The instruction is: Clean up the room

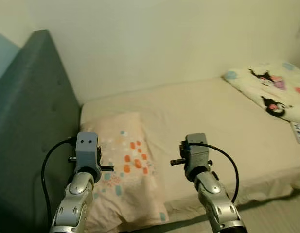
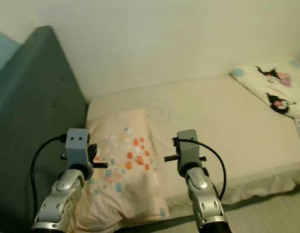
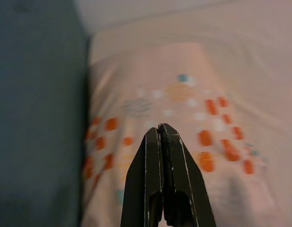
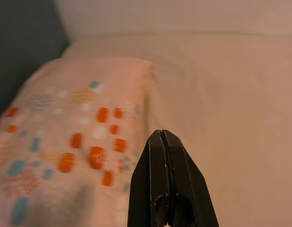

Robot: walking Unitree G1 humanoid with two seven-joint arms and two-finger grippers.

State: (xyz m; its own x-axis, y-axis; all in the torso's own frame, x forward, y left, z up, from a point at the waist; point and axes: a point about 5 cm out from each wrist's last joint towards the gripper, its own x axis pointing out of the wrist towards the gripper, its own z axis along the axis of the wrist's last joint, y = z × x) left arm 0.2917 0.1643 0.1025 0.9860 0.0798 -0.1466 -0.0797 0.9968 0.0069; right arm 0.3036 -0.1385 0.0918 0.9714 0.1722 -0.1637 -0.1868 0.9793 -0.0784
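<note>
A peach pillow (image 1: 124,167) with orange and teal spots lies at the head of the bed, against the grey-green headboard (image 1: 30,131). My left gripper (image 3: 160,130) hovers above the pillow's headboard side, fingers pressed together and holding nothing. My right gripper (image 4: 161,137) is shut and empty too, raised over the pillow's inner edge where it meets the cream sheet (image 1: 213,121). Both silver arms reach up from the lower part of the eye views, the left wrist (image 1: 86,150) and the right wrist (image 1: 196,153) held level.
A white blanket (image 1: 273,90) printed with black cartoon figures lies bunched at the far right of the bed. A small printed card (image 1: 299,132) sits below it near the edge. The pale wall (image 1: 164,39) runs behind the bed. Floor (image 1: 281,213) shows at lower right.
</note>
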